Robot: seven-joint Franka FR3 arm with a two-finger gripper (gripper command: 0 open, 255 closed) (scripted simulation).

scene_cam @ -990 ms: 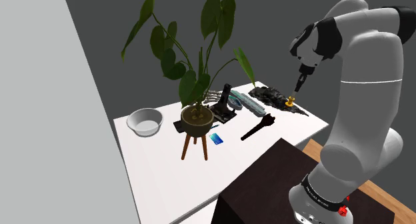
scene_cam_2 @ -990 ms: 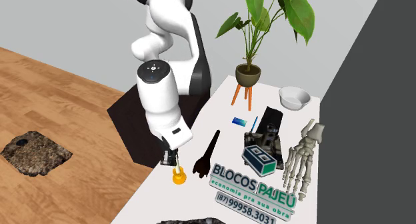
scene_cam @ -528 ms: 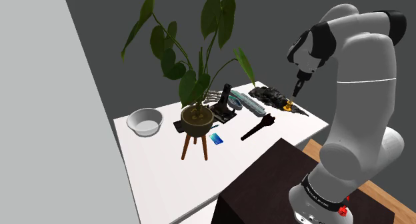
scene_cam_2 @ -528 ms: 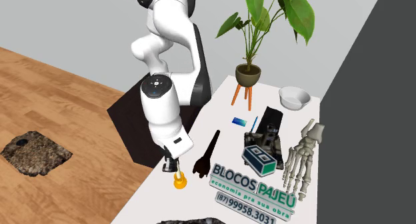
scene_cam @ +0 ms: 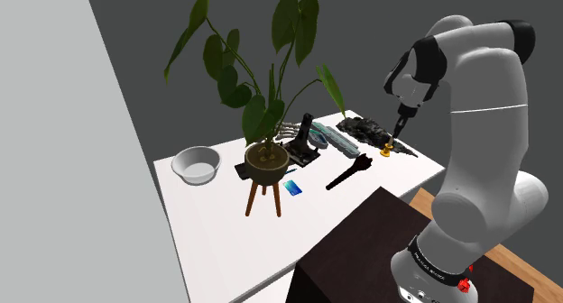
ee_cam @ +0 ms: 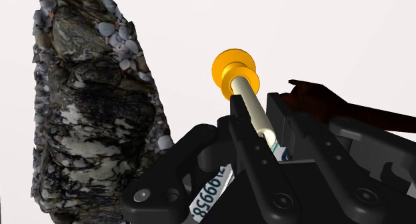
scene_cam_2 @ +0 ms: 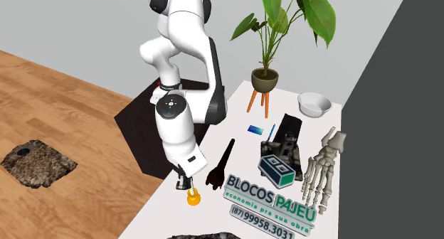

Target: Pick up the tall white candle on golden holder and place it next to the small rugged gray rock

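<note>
1. White table (scene_cam: pixel 226 229) carries all the things, and it is where the candle must be set down.
2. Rugged rock (ee_cam: pixel 87 116) lies near the gripper (ee_cam: pixel 257 104) on one side, apart from the fingers. It is the goal neighbour, so I judge that the carrying is almost finished and the setting down is the step in hand.
3. Black fingers are pinching the pale shaft of the candle (ee_cam: pixel 248 96). Its golden holder sticks out just beyond the fingertips, toward the table. I cannot tell whether the holder touches the surface already.
4. To do this well, lower slowly with the candle upright, so that the base of the holder meets the table flat. Release only when it rests there, then retreat straight up along the shaft, otherwise a finger may tip it.
5. Dark long-handled tool (ee_cam: pixel 333 103) lies near the gripper on the other side. The holder should land between it and the rock, closer to the rock but not touching it.
</note>
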